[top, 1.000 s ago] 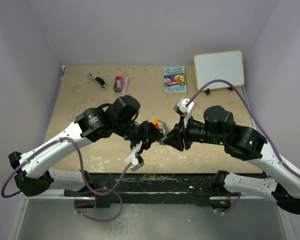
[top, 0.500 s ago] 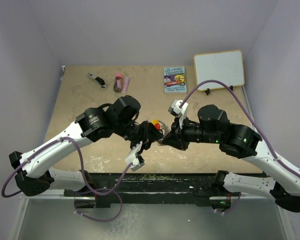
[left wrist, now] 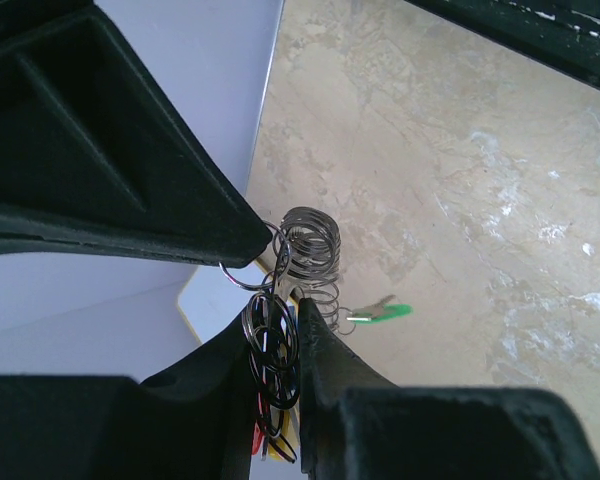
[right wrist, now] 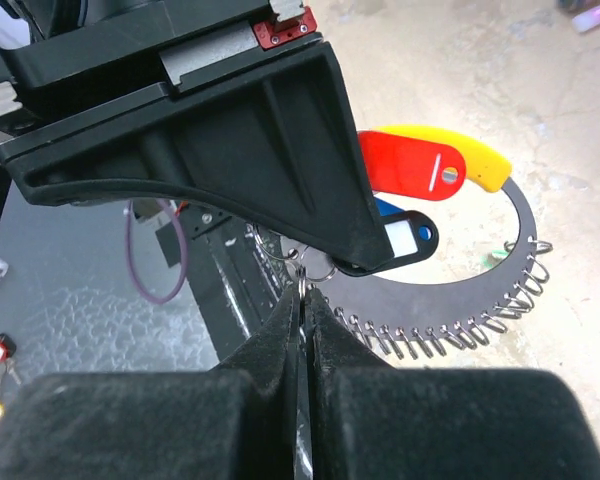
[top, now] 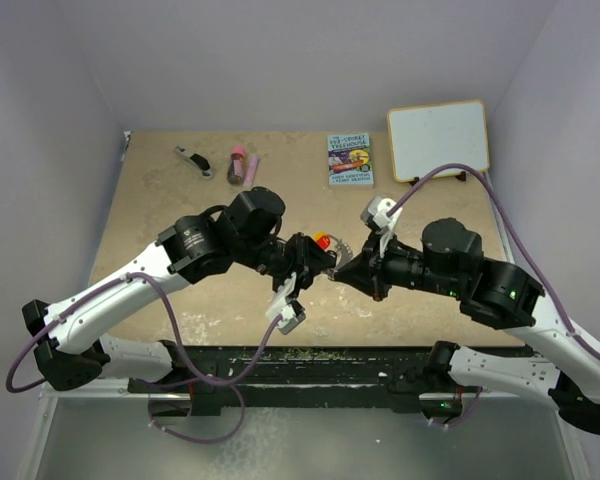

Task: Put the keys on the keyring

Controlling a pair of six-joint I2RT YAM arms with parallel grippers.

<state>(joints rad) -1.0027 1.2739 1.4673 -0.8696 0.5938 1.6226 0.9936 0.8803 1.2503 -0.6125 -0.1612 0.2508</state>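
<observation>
Silvery rim first: steady the keyring (right wrist: 450,300) in the clamped left gripper (left wrist: 280,300), then ease the tight-shut right gripper (right wrist: 302,295), tips at a small wire loop (right wrist: 315,268), rightward.

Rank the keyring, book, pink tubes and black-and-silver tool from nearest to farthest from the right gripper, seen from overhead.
1. keyring, mid-table, at the tips of the right gripper.
2. book, far edge, centre.
3. pink tubes, far edge, left of the book.
4. black-and-silver tool, farthest, toward the far left corner.
</observation>
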